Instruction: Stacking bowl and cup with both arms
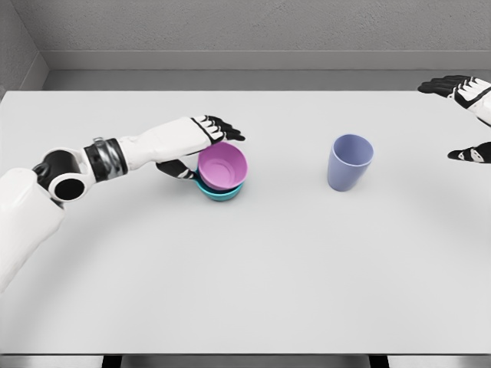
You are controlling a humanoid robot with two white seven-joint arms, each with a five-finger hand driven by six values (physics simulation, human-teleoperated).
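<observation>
Pink bowl [222, 165] sits nested in a teal bowl [222, 192], left of centre on the counter [245, 276], tilted a bit so its mouth leans toward you. You can see only the teal rim poking out underneath. Your left hand [201, 146] wraps the stack's left side, fingers over the pink rim, thumb low behind, so it reads as gripping the pink bowl, likely steadying or seating it. Lavender cup [350, 162] stands upright, well apart to the right, untouched. Your right hand [464, 115] hangs at the far right edge, fingers spread, holding nothing, off from the cup. My guess: bowls are stacked, cup is next, and the right hand is placed on that side to take it.
</observation>
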